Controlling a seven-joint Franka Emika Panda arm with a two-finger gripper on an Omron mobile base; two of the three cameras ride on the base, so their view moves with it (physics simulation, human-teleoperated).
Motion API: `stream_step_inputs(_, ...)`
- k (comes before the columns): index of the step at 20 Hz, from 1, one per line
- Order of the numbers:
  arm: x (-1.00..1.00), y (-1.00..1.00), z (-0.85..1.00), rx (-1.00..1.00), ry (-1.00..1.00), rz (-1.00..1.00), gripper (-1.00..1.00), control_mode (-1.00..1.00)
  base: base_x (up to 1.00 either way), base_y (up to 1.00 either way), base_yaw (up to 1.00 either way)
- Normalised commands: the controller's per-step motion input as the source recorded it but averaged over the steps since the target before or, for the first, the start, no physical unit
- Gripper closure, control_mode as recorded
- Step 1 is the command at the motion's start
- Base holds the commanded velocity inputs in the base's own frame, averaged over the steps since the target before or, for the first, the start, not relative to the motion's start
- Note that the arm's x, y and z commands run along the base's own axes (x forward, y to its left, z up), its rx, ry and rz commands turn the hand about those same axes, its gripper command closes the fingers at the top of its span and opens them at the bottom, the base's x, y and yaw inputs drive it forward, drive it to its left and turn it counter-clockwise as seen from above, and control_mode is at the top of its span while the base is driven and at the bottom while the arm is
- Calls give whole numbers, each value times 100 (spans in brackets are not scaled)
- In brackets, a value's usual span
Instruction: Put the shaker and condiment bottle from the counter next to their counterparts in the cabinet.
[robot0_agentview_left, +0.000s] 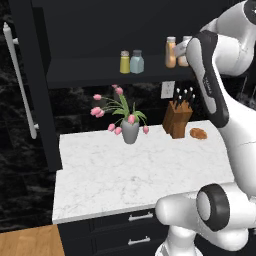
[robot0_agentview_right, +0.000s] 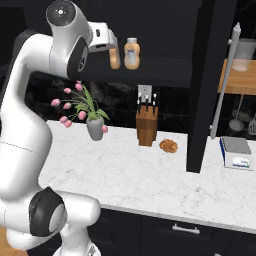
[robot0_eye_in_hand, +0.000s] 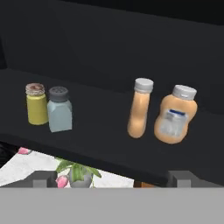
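The gripper (robot0_eye_in_hand: 113, 177) stood wide and empty just before the cabinet (robot0_eye_in_hand: 109, 43) shelf. The condiment bottle (robot0_eye_in_hand: 140, 108) stood on it ahead, beside its counterpart (robot0_eye_in_hand: 176, 114); the shaker (robot0_eye_in_hand: 36, 104) stood far left.

**Robot body: rendered arm, appearance**

Arm (robot0_agentview_left: 235, 125): glossy white rounded shells; dark charcoal joint rings and round end caps; one long black panel along the forearm link. Hand housing pale grey. Two small dark finger tips (robot0_eye_in_hand: 43, 178).
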Motion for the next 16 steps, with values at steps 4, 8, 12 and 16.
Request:
stream_step_inputs(4, -100, 25, -15, -12, -14, 0, -100, -100, 0, 0, 0)
stream_step_inputs(8, -100, 18, -28, -12, -11, 0, -100, -100, 0, 0, 0)
stream_step_inputs(12, -100, 14, -36, -11, -11, 0, -100, -100, 0, 0, 0)
stream_step_inputs(16, -100, 22, -61, -7, -1, 0, -100, -100, 0, 0, 0)
